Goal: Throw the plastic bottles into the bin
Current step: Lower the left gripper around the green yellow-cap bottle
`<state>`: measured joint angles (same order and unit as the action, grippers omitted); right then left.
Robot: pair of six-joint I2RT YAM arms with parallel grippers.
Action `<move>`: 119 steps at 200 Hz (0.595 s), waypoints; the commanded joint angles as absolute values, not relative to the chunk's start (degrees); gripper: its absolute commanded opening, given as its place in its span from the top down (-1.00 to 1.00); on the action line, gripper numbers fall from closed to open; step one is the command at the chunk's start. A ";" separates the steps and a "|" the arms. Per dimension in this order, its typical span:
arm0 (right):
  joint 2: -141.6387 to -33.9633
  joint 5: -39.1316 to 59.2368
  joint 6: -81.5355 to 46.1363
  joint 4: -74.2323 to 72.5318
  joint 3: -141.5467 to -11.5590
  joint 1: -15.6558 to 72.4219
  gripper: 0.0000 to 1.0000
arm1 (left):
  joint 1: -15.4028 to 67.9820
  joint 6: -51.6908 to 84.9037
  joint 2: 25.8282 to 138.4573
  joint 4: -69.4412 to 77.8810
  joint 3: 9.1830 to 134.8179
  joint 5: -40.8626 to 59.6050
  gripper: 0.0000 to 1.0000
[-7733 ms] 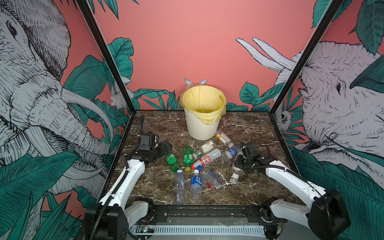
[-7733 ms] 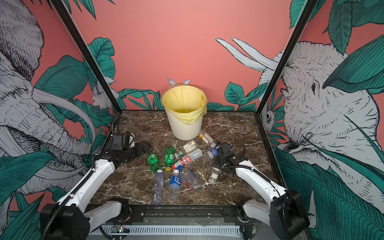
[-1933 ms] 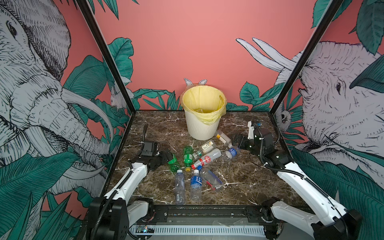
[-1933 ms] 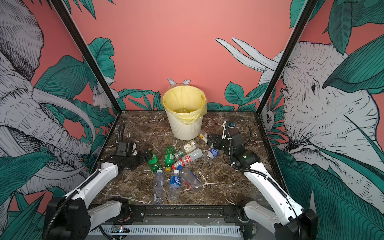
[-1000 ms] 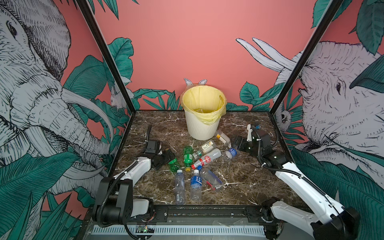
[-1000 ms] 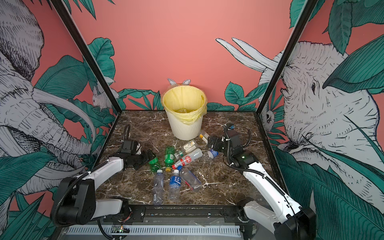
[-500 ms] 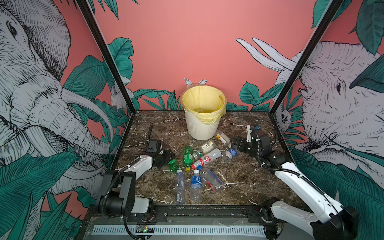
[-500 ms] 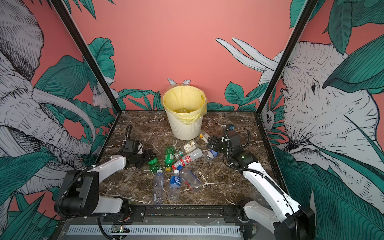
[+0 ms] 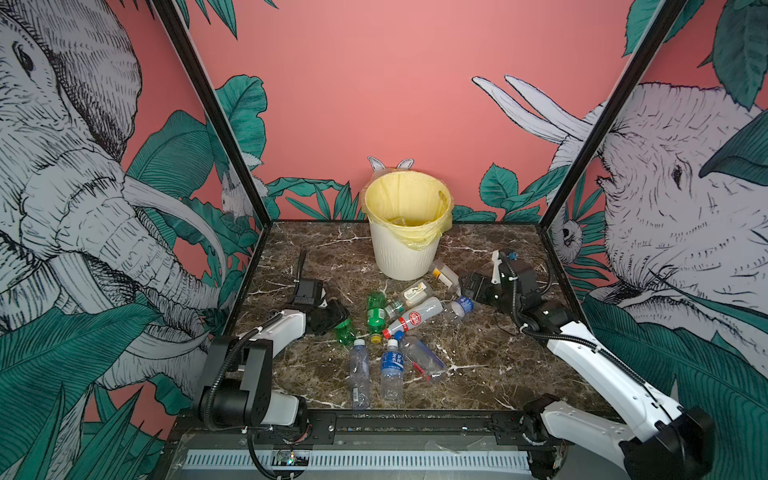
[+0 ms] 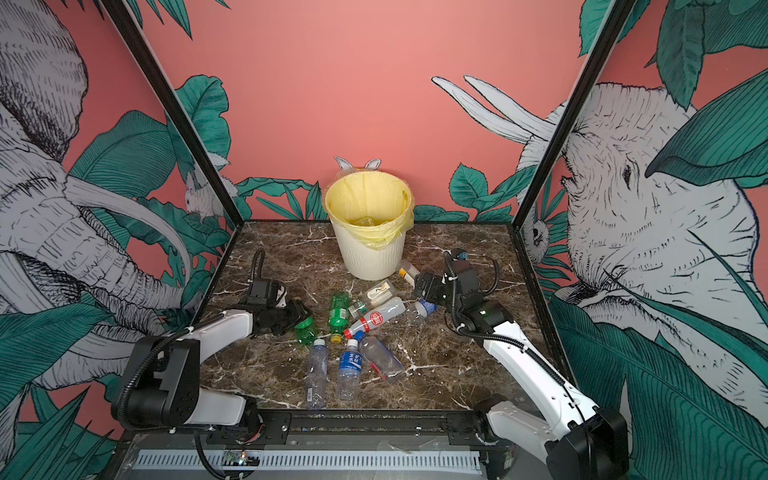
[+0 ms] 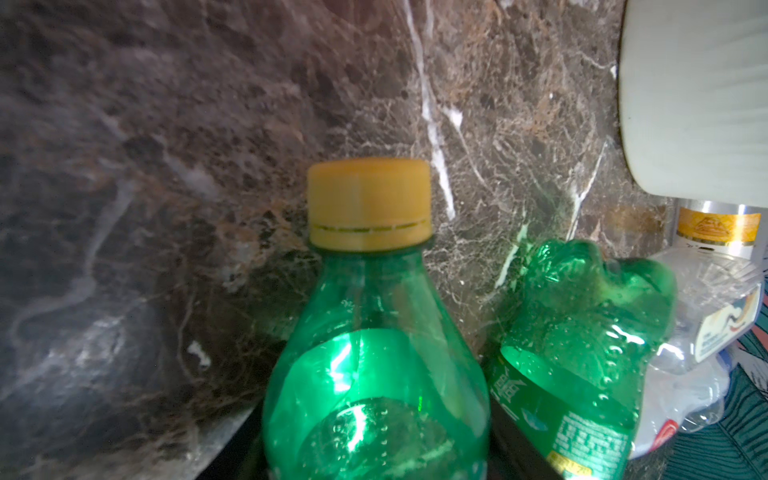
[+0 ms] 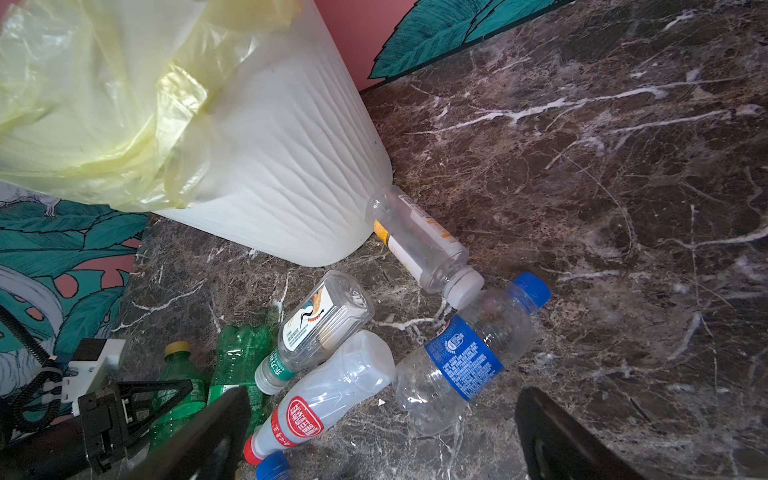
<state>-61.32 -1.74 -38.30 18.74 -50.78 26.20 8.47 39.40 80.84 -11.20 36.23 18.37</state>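
Bin, both top views: the bin [image 9: 401,257] [image 10: 370,259] is stood upright at the back of the marble surface [image 9: 498,353] and is lined with a yellow bag [image 9: 415,195] folded over its rim. Something clear is seen low inside the bag, too small to be named.
Bottles, both top views: the plastic bottles [image 9: 392,368] are scattered lying on the surface in front of the bin, outside it. The orange-label bottle [image 9: 444,274] is laid just beside the bin's base.
Left gripper, top views: the left gripper [image 9: 338,322] is set low at the left edge of the pile, against the small green bottle [image 9: 344,330].
Right gripper, top views: the right gripper [image 9: 471,286] is held near the blue-cap bottle [image 9: 457,309], at the right of the pile.
Left wrist view: the small green bottle [image 11: 374,353], capped in yellow, is clamped between dark fingers seen at both its sides. The second green bottle [image 11: 573,353] is lain just beside it, and the bin's wall [image 11: 698,104] is seen beyond.
Right wrist view: the jaws are spread wide and nothing is held between them. The blue-cap bottle [image 12: 465,357] and the red-label bottle [image 12: 324,399] are seen beneath. The orange-label bottle [image 12: 419,245] is touched by the bin's base [image 12: 282,166].
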 commanded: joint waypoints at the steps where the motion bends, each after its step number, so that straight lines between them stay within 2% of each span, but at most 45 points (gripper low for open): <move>1: -61.44 -2.48 -38.76 17.29 -50.69 26.10 -0.99 | 8.17 38.70 79.04 -11.92 35.77 17.45 -0.10; 119: -61.52 -2.23 -39.73 17.05 -49.44 25.53 -0.98 | 8.17 37.57 73.23 -15.05 36.91 16.44 -0.07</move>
<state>-61.52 -1.74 -38.87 18.55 -49.93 25.82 8.47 38.30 75.55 -13.37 36.25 17.12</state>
